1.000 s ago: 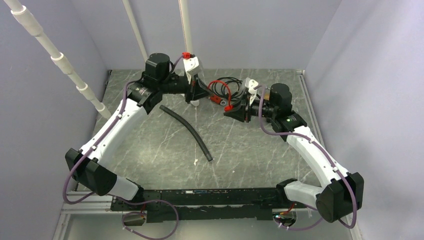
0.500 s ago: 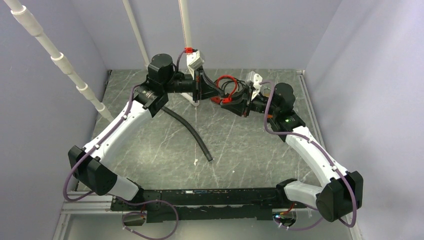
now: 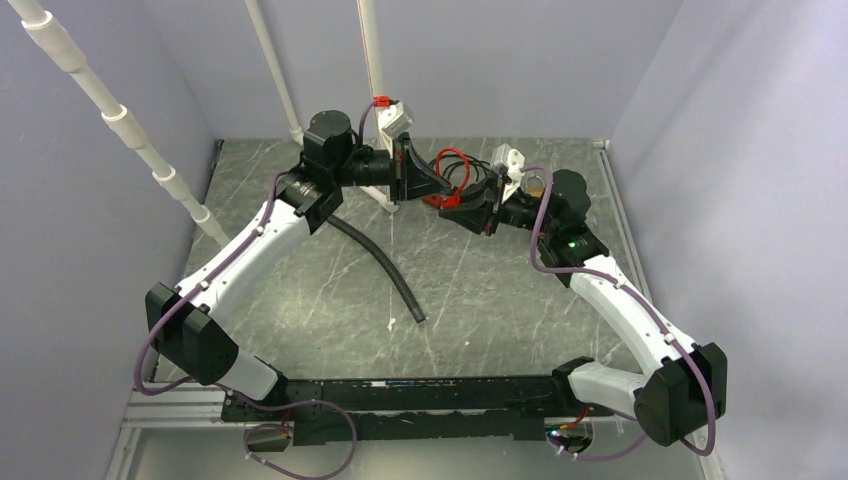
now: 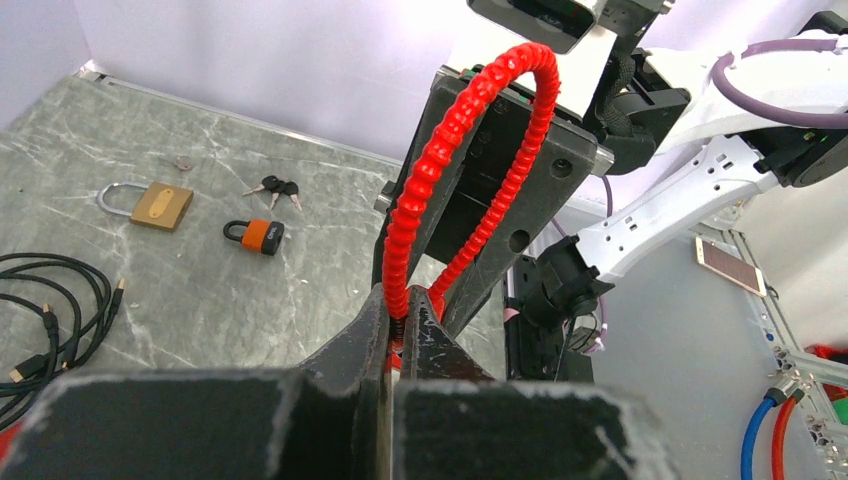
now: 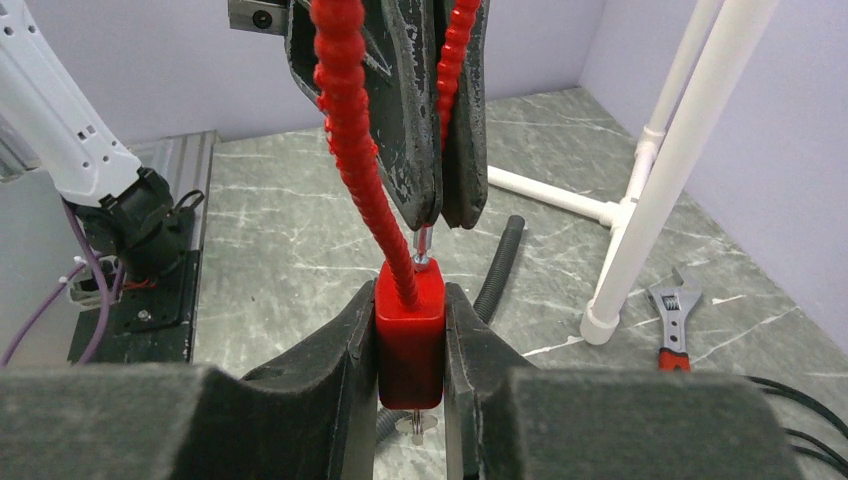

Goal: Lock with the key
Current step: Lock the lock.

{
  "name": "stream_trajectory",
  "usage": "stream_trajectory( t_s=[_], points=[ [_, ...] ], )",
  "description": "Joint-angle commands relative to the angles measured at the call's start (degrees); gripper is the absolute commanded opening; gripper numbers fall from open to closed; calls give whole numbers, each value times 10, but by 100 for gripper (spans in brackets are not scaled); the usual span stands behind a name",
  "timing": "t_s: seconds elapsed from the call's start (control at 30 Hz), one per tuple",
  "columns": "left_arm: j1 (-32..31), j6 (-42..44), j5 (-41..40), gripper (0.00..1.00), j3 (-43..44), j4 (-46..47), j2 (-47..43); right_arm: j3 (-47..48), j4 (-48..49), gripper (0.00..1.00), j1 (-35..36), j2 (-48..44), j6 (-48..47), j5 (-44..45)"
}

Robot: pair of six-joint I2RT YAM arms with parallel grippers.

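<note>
**A:** What has been changed since a second ago?

**B:** The left fingers (image 3: 418, 180) have been raised a little and turned slightly, still pointing about level toward the right fingers (image 3: 470, 205). The gap between the two has been closed. The red cable (image 3: 452, 158) has been raised with them, well above the black hose (image 3: 375, 262).

**A:** How is the lock held?

**B:** The lock body (image 5: 410, 335) is clamped upright between the right fingers, in the air over the desk. The red cable arches up from its top. Near its free end it is pinched between the left fingers, which are pressed tight on it.

**A:** On which relation is the coming move thought to turn?

**B:** The metal tip (image 5: 423, 243) of the free end is seen below the left fingers. It points down at the top of the lock body, just beside the spot where the fixed end is rooted. The long axes of tip and body appear nearly in line. Whether the tip is already seated cannot be told.

**A:** And the key?

**B:** What is taken to be the key (image 5: 415, 425) is seen as a small metal piece under the lock body, left in its slot. It is judged that the tip must first be pushed down by the left arm, the one nearer to it. Only then could the key be turned, and neither pair of fingers is free for that.
</note>
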Motion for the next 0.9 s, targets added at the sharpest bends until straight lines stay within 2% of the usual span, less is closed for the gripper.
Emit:
stream_trajectory(
  t_s=[0.0, 0.67, 0.87],
  points=[
    [-13, -2, 35, 0, -6, 12, -1, 6, 49, 0, 4, -11, 16, 14],
    [-13, 9, 42, 0, -22, -8, -7, 9, 110, 0, 4, 6, 144, 50],
    [-7, -34, 38, 0, -49, 15, -8, 22, 124, 0, 4, 9, 144, 46]
  ],
)
